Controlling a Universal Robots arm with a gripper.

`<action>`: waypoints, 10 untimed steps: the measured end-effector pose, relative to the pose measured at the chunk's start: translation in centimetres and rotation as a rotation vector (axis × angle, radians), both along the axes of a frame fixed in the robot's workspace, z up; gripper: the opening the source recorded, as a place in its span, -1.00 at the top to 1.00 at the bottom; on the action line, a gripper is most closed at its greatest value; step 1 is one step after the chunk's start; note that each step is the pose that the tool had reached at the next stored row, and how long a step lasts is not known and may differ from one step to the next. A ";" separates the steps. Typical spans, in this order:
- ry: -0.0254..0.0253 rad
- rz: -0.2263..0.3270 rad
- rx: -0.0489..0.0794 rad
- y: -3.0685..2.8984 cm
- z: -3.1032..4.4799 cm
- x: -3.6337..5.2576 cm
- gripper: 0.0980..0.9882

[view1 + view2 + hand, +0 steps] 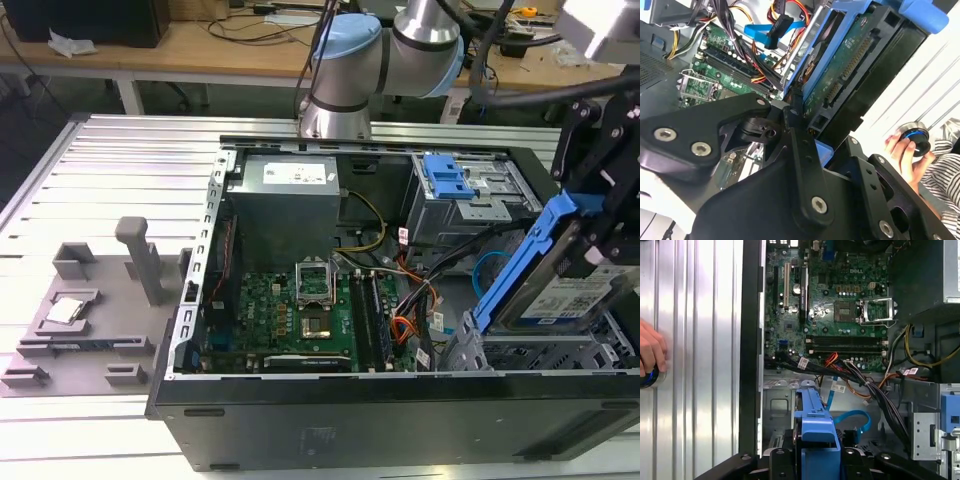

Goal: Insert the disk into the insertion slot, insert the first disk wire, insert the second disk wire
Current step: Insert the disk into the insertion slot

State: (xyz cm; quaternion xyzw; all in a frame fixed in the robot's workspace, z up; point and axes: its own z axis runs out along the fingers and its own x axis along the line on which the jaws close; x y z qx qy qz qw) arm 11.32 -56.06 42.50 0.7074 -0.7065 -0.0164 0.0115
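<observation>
**A:** What is found at the exterior view's left?

**B:** A grey fixture (pixel 90 320) is laid on the slatted table (pixel 100 160). Beside it the open computer case (pixel 400 420) is set, with its motherboard (pixel 290 310) exposed.

**A:** And the disk?

**B:** Further right, the disk (pixel 555 290) is held clamped in the gripper (pixel 598 225) above the case. Its long axis is tilted, with the lower end dipped toward the left and the upper end raised under the gripper.

**A:** Where is the insertion slot placed?

**B:** The insertion slot (pixel 520 352) is seen just beneath the disk's lower end, down and leftward from the gripper. Whether the two touch cannot be told. The disk is judged not yet seated.
</observation>
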 end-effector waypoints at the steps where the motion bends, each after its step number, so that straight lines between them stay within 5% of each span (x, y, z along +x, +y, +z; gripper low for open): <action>1: 0.0000 0.000 0.000 0.00 -0.45 0.00 0.41; 10: 0.0000 0.000 0.000 0.00 -3.10 0.00 0.41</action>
